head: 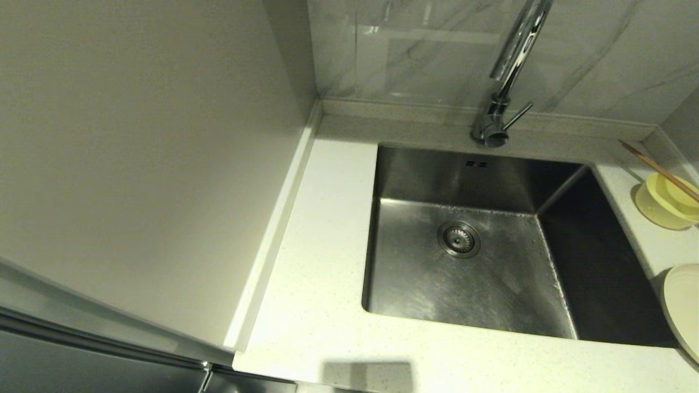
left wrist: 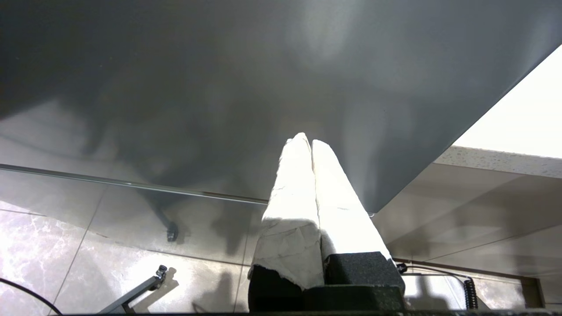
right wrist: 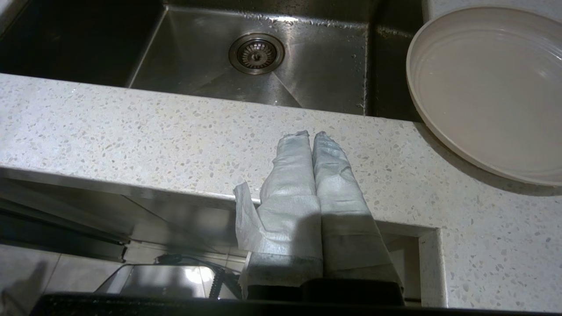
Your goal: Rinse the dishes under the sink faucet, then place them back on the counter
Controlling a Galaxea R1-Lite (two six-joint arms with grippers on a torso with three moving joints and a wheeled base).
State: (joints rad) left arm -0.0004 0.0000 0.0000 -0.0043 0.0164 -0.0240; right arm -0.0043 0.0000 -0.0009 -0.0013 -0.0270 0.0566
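The pale yellow-green bowl (head: pixel 666 203) sits on the counter (head: pixel 322 305) to the right of the sink (head: pixel 464 262), with the brown chopsticks (head: pixel 658 170) resting across it. Nearer the front, the cream-white plate (head: pixel 685 305) lies at the right edge, its rim overhanging the basin in the right wrist view (right wrist: pixel 487 87). The chrome faucet (head: pixel 510 71) stands behind the sink. My right gripper (right wrist: pixel 309 134) is shut and empty, low at the counter's front edge, left of the plate. My left gripper (left wrist: pixel 306 140) is shut and empty, down beside a grey cabinet panel. Neither gripper shows in the head view.
A tall grey panel (head: pixel 136 164) walls off the counter's left side. The marble wall (head: pixel 415 49) rises behind the faucet. The sink holds only its drain strainer (head: pixel 458 238) and water droplets. Cables (right wrist: pixel 193 263) and tiled floor lie below the counter edge.
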